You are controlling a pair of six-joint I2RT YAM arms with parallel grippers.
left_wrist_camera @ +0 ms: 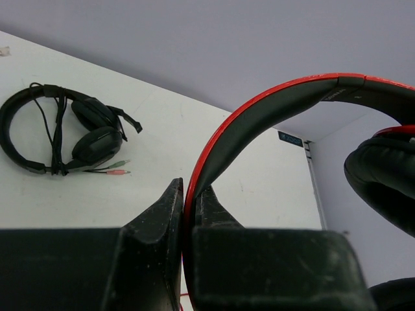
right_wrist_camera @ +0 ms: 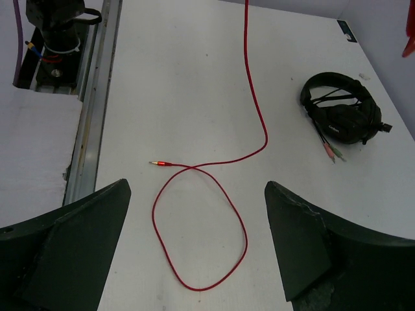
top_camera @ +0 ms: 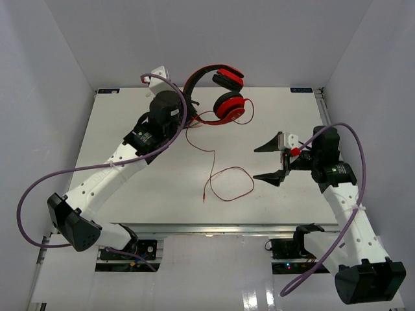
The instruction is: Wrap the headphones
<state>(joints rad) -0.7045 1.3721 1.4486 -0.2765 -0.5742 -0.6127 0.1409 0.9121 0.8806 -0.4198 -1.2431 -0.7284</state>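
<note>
Where the long thin red cable [right_wrist_camera: 246,45] ends, well to the near side of the red over-ear headphones [top_camera: 228,103] with glossy round earcups and black padding, its small metal plug [right_wrist_camera: 159,164] is seen lying flat on the white tabletop [top_camera: 162,201]. Just beyond the plug a slack oval loop is formed by the cable, which is then led across the table towards the headphones. The right gripper [top_camera: 255,163] is held nearer than the headphones and to their right, beside that loop. Its black jaws are spread wide and nothing is gripped between them. In the right wrist view the loop and plug are framed between its two fingers [right_wrist_camera: 78,246].

A second, black headset [left_wrist_camera: 65,133], with its cord bundled across it and pink and green plugs, is laid on the table apart from the red headphones. Farther on, the left gripper [left_wrist_camera: 188,194] is found at the headphones' left side, its jaws pressed together on the red-and-black headband, which is pinched edge-on. The headphones are held high above the table, headband arching upward. The earcups hang clear of the surface.
</note>
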